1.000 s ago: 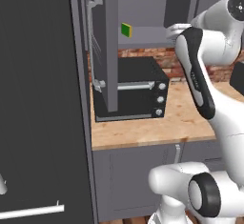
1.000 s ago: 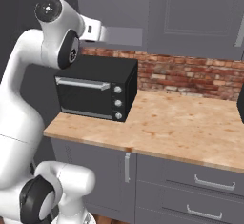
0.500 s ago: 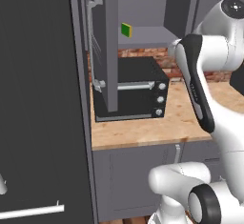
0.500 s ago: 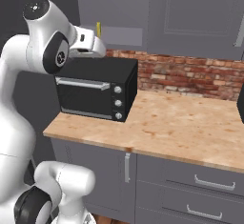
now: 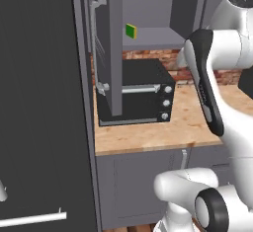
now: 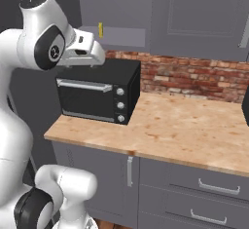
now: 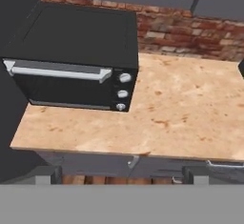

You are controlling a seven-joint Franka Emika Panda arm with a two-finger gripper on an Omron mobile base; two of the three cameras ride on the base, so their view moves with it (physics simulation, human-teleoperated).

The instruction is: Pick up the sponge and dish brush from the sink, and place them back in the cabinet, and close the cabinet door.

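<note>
The gripper stands wide open with nothing between its two dark fingertips, which show at about seven and five o'clock in the hand view. It looks down on the black toaster oven, sitting at ten o'clock on the light wood-grain countertop — a red brick backsplash runs behind at one o'clock.

In the left base view the sponge rests on the cabinet's grey inner shelf, at twelve o'clock, directly above the oven. The cabinet door stands swung open, edge-on, its silver bar handle at eleven o'clock. In the right base view the sponge appears as a thin yellow-green sliver at eleven o'clock, just above the arm's wrist — not touching it.
</note>
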